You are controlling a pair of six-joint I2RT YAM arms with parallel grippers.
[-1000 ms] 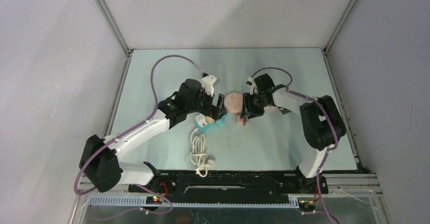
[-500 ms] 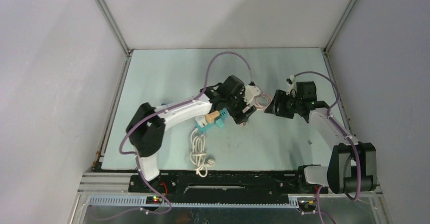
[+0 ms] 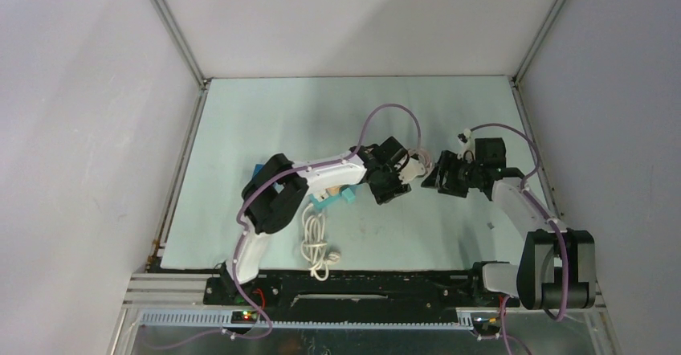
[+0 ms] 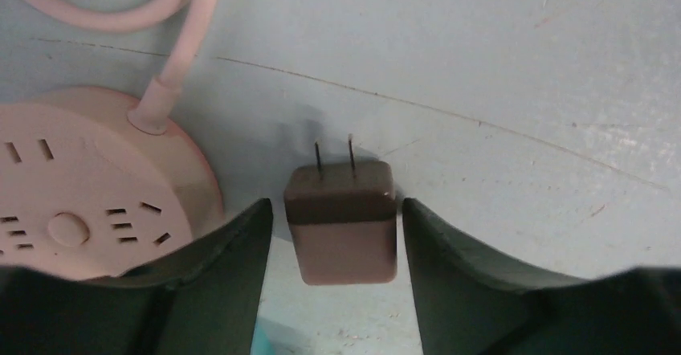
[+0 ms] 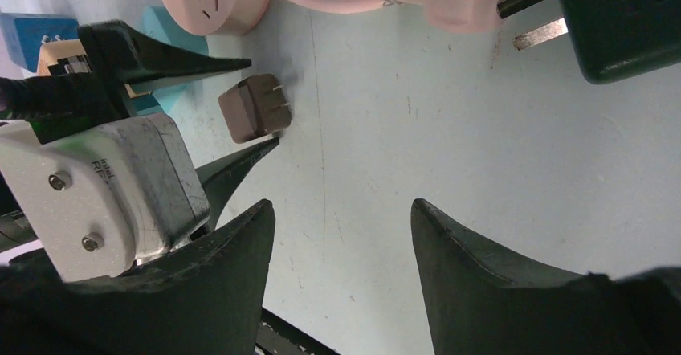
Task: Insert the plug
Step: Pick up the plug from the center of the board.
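While the pale surface (image 3: 265,122) carries everything, the right gripper (image 5: 344,206) stands open above it. The round pink socket (image 4: 80,186) lies near the left gripper (image 4: 336,204), whose open jaws flank, with slim gaps, the small brown plug (image 4: 344,234). It lies flat, prongs pointing away.

Several plugs (image 4: 343,222), one socket (image 4: 88,202)

We see a robotics lab test cell: a pale green table (image 3: 241,122) boxed in by plain grey panels (image 3: 80,130) on aluminium struts (image 3: 174,34), with a black mounting rail (image 3: 385,284) and slotted cable duct (image 3: 345,320) along the table's near edge
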